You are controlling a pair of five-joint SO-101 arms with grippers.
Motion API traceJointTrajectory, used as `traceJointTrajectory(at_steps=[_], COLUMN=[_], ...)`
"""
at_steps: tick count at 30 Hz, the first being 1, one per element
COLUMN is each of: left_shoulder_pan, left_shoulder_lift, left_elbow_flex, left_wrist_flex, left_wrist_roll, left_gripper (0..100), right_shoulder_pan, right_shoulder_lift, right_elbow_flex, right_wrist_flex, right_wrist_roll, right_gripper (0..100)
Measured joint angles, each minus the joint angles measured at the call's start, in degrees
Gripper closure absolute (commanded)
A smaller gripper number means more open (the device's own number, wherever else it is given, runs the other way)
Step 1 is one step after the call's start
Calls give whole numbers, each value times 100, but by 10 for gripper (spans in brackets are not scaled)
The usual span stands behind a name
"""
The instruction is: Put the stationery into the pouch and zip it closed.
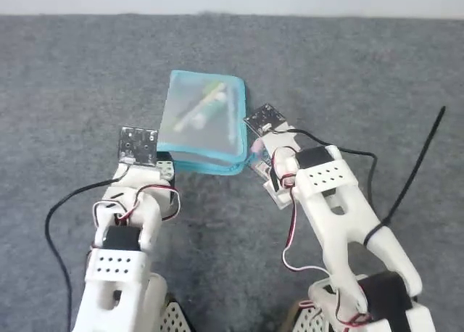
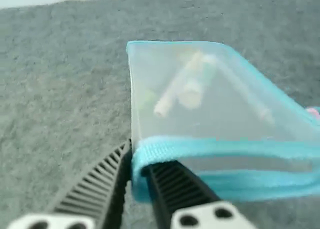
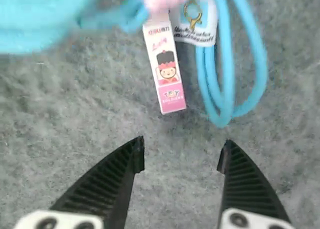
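On grey mat (image 1: 72, 71) | pouch (image 1: 203, 122), zip edge toward arms | left fingers (image 2: 175, 186) pinch its corner | right fingers (image 3: 115, 174) wide

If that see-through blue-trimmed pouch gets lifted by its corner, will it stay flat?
Probably not: the see-through blue-trimmed pouch looks like thin soft plastic, so it should sag. The white stationery pieces inside would likely slide downward.

The bench (image 1: 377, 64) is covered from edge to edge in a grey, felt-like mat with a coarse nap. A translucent pouch (image 1: 204, 122) with turquoise trim lies on it, toward the far middle. Just beside one corner of the pouch, a small pink tag (image 3: 167, 81), a white label (image 3: 196, 25) and a looped turquoise cord (image 3: 227, 84) rest on the mat.
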Motion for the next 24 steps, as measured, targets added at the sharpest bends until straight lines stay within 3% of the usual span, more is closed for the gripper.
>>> traceJointTrajectory(at_steps=[6,13,24], left_shoulder_pan=[0,0,0], left_shoulder_lift=[0,0,0], left_elbow_flex=[0,0,0], left_wrist_flex=[79,79,79], left_wrist_roll=[0,0,0], left_gripper=[988,988,988], right_shoulder_pan=[-70,-774,-782], right_shoulder_lift=[18,18,18], right_elbow_flex=[18,431,431], right_wrist_flex=[-18,-510,-993], right_wrist_roll=[0,9,26], right_gripper=[757,757,757])
